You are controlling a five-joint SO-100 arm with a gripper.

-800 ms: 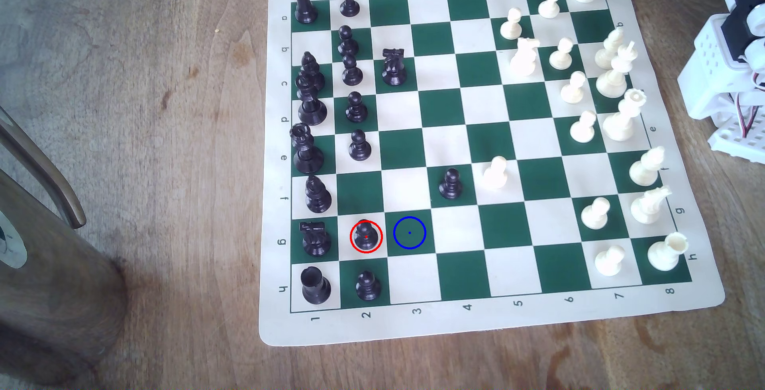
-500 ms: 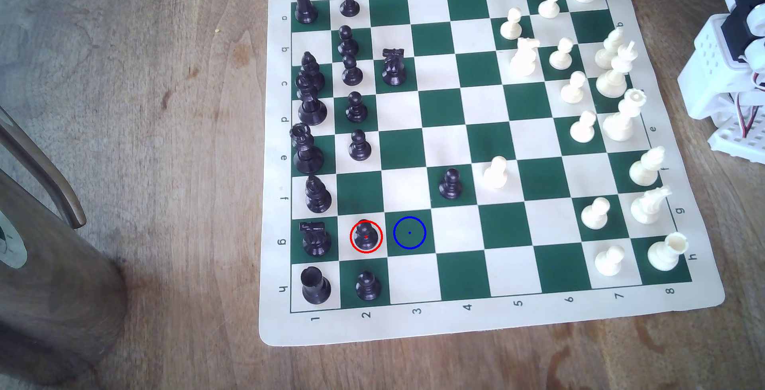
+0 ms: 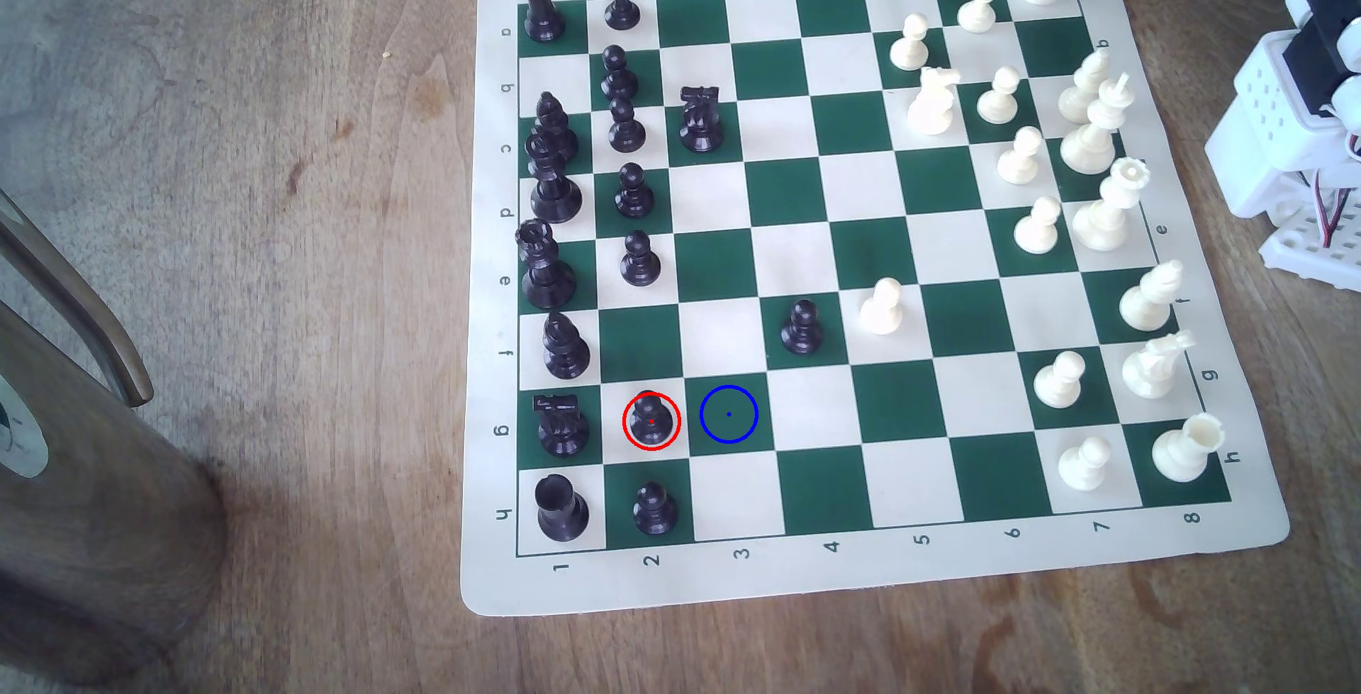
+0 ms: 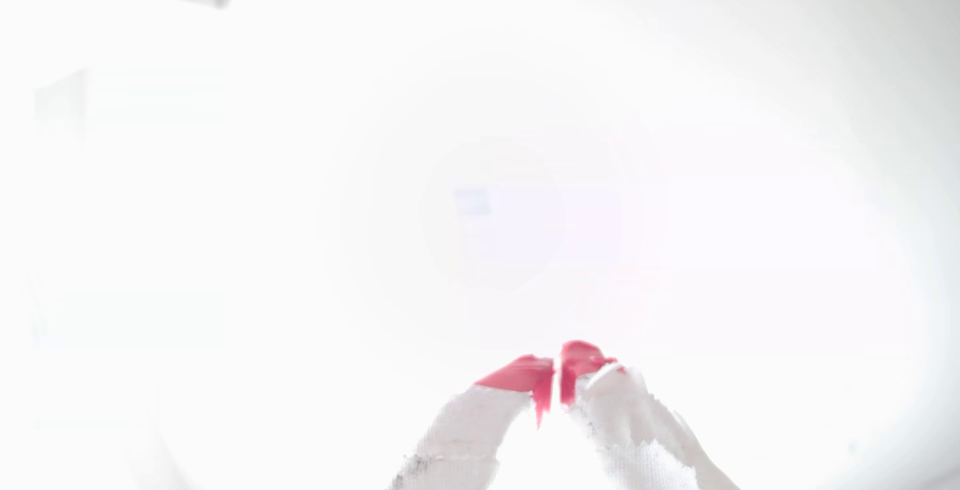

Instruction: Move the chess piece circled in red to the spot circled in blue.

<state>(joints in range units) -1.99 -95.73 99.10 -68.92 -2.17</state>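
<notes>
Black pawn [image 3: 651,420] is sitting upright on the cream square inside the red ring, row g, column 2 of the board [image 3: 869,576]. Nothing is touching it. The spot [image 3: 728,414], a dark green square with the blue ring and centre dot, is lying just beside it toward the exterior view's right, and it is sitting bare.

Neighbours: black knight [image 3: 562,426] is standing just beside the pawn on the exterior view's left, another black pawn [image 3: 654,508] is standing one row nearer the camera in the same column, and a lone black pawn [image 3: 800,327] is standing further out on a green square, next to a white pawn [image 3: 881,307].

Arm base [image 3: 1296,134] is sitting at the exterior view's right edge, off the board and well apart from the pawn (white printed parts, black servos, some wiring).

In the wrist view the gripper [image 4: 556,381] is showing against a blown-out white background. The red-tipped fingers [image 4: 519,378] are sitting nearly together, with only a thin sliver between them, and they are holding nothing.

A dark metal object [image 3: 88,488] is standing on the table [image 3: 309,223] at the exterior view's left.
</notes>
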